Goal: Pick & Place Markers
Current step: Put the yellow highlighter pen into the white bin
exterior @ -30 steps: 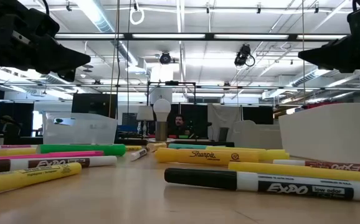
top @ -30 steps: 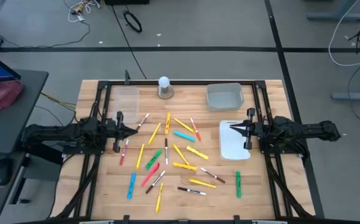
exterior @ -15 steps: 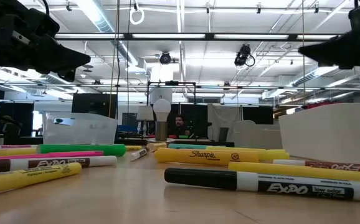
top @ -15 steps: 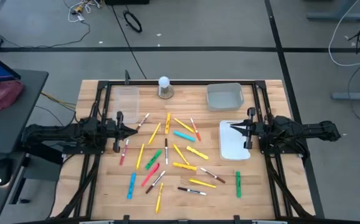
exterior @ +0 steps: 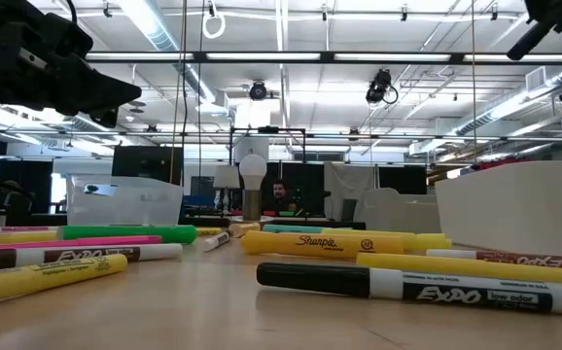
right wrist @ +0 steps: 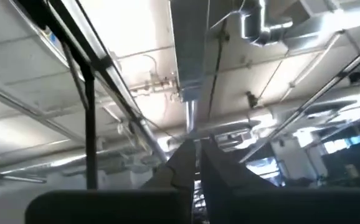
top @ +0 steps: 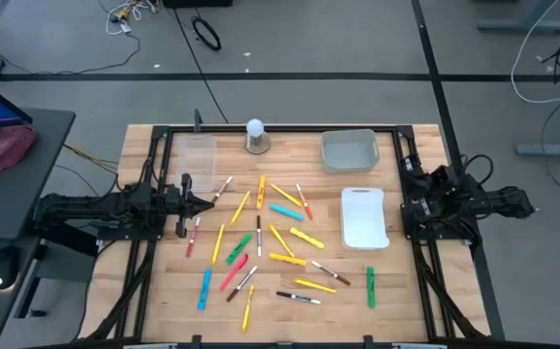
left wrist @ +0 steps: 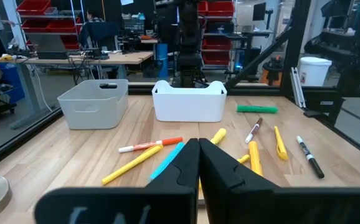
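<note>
Meanwhile, we see thin capped markers (top: 261, 237) strewn lengthwise across the wooden worktop (top: 154, 291), nearest the left gripper (top: 205, 203), jaws closed, empty.

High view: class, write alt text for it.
Coloured markers lie scattered across a wooden table. The left pincer, shut, hovers at their edge; the right arm is folded back beside a white bin.
</note>
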Available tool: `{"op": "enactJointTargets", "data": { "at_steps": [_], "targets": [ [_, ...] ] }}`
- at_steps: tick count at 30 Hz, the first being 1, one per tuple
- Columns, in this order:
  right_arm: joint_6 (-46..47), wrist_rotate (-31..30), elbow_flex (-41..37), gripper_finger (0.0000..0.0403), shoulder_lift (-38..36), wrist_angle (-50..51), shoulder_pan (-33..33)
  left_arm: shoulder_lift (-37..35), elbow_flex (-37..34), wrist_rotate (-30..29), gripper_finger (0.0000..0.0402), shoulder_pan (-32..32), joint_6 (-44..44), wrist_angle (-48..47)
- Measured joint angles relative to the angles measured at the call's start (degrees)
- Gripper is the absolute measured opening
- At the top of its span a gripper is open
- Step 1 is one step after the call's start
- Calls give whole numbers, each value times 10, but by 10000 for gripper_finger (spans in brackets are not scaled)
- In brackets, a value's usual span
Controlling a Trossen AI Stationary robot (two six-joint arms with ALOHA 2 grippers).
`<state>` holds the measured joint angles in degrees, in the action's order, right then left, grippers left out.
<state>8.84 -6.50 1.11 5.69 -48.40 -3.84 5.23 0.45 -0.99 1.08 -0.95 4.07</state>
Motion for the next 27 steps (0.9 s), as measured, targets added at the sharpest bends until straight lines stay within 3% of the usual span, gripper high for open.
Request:
{"op": "enactJointTargets", "data": {
  "at_steps": [6, 12, 21, 27],
  "targets": [
    [59, -49, 48, 27, 182, 3, 0, 0, 0, 0, 14, 0, -31, 0],
    [56, -47, 179, 27, 413, 64, 0, 0, 0, 0, 14, 0, -41, 3],
    [-30, -26, 448, 34, 627, 375, -33, 0, 0, 0, 14, 0, -40, 4],
    [-72, 23, 618, 83, 737, 575, -55, 0, 0, 0, 14, 0, -38, 4]
  ]
}}
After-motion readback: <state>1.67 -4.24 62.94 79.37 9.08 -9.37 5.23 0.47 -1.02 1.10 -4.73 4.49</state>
